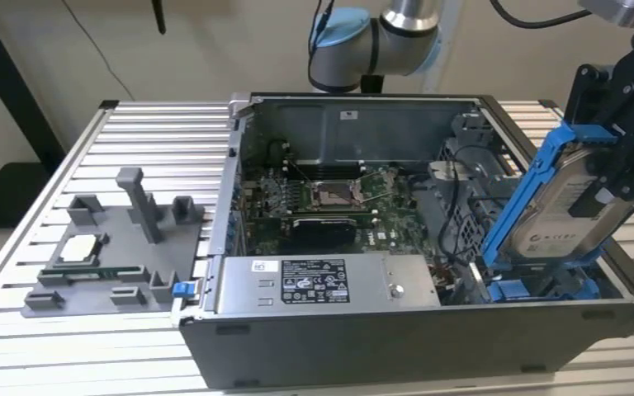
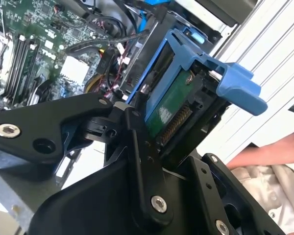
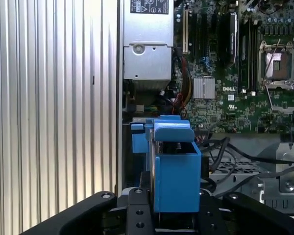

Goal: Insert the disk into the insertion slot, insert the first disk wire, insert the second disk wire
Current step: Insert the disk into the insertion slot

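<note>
Fingers (image 1: pixel 629 175) clamp disk (image 1: pixel 565 223) (steeply tilted), lower end at insertion slot (image 1: pixel 548 288).

Exterior view: high and oblique, at middle range, looking down into the open computer case (image 1: pixel 405 330) on the slatted table (image 1: pixel 152 140); the disk (image 1: pixel 565 210) stands at the exterior view's right.
First wrist view: close behind the gripper (image 3: pixel 174 213), sighting along the disk's edge onto the motherboard (image 3: pixel 235 98).
Second wrist view: very close, oblique, beside the disk's circuit-board face.
Shared: disk and motherboard appear in all three.
</note>
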Controlling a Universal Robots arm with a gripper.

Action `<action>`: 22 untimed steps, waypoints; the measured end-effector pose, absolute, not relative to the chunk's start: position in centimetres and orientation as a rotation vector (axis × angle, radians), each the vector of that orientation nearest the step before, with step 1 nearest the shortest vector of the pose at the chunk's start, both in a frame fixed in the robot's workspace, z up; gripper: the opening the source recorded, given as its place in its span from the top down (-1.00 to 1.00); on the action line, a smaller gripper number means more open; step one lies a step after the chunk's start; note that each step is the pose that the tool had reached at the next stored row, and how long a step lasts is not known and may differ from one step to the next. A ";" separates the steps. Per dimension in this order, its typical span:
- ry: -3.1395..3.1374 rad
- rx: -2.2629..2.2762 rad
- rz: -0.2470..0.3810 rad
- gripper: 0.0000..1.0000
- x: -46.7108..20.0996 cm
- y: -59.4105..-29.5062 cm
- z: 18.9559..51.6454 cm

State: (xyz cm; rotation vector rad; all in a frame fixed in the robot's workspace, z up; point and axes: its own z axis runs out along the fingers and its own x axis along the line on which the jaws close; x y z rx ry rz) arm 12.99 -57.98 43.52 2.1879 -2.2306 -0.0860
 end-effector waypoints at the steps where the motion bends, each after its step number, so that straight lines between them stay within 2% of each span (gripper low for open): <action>1: -2.231 2.188 -0.086 1.00 13.0 -58.0 43.4; 22: -2.233 2.190 -0.091 1.00 13.7 -57.5 41.1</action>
